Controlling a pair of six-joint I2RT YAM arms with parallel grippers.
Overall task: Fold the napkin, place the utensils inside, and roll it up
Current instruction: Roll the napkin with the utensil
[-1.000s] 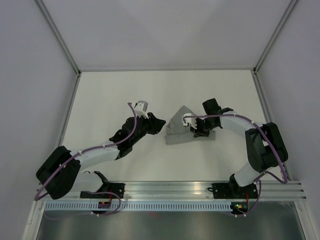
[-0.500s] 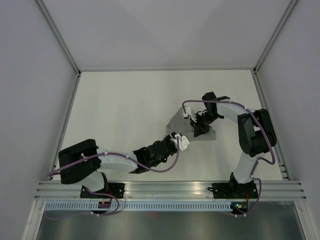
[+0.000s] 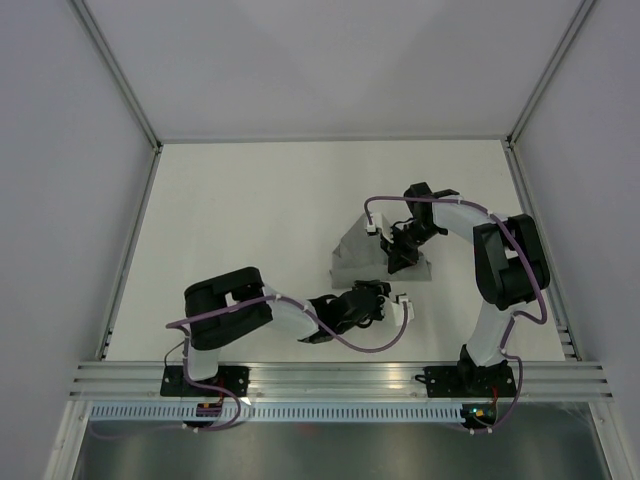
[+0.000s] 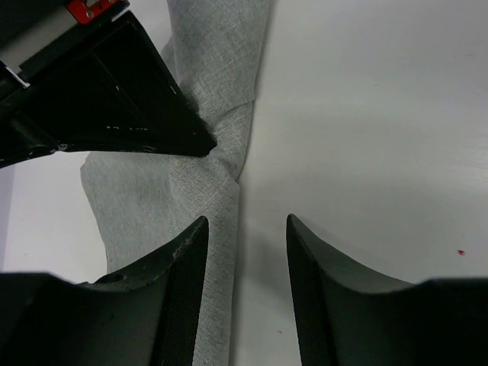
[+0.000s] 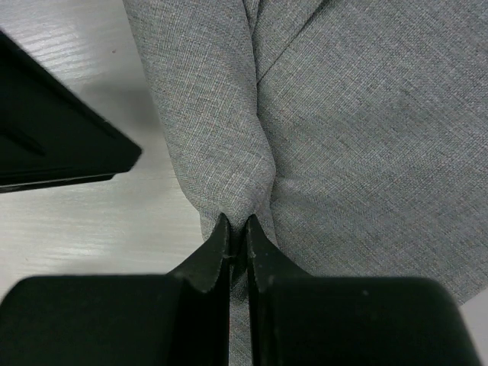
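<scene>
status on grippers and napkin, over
Right gripper shut on napkin, pinching a fold. Left gripper open at its edge, holding nothing. Cloth bunched on table; no utensils visible.

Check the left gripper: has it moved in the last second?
Yes. Top view: the left gripper swung rightward and closer to the aluminium base rail, from left of the plain grey fabric napkin to its near edge.

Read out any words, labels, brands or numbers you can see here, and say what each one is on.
No text can be read in any view.
The red tag on the right gripper, seen in the left wrist view, has pale marks that are cut off and too blurred to read.
There is no print visible on the napkin or the table.
</scene>
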